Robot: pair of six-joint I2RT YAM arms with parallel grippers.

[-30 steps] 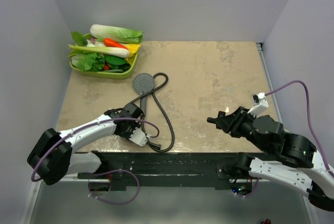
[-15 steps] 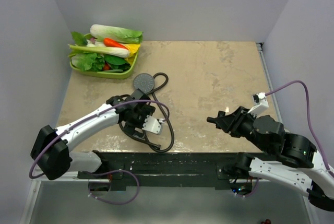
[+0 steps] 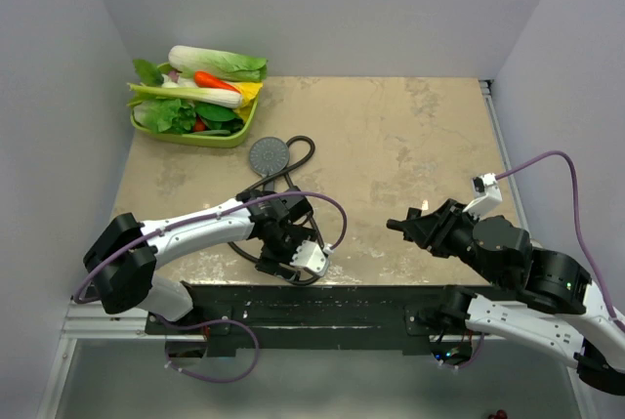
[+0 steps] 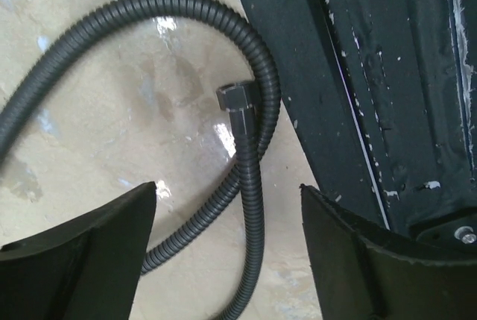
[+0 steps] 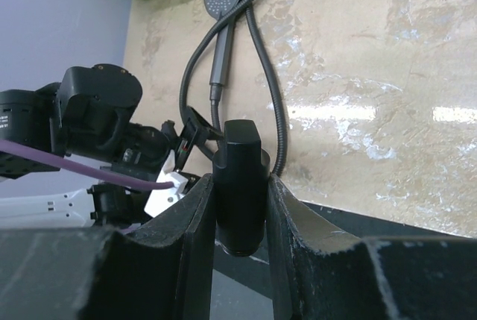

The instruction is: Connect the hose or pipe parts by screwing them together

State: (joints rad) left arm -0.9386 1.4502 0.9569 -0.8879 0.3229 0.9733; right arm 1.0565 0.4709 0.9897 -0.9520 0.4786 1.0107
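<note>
Left gripper [image 4: 227, 186] is hanging with jaws wide apart; hose end nut [image 4: 235, 100] (untouched) is lying at 12 o'clock from it.

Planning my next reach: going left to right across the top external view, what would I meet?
lime-green tray of vegetables → dark grey round shower head → right hand
</note>
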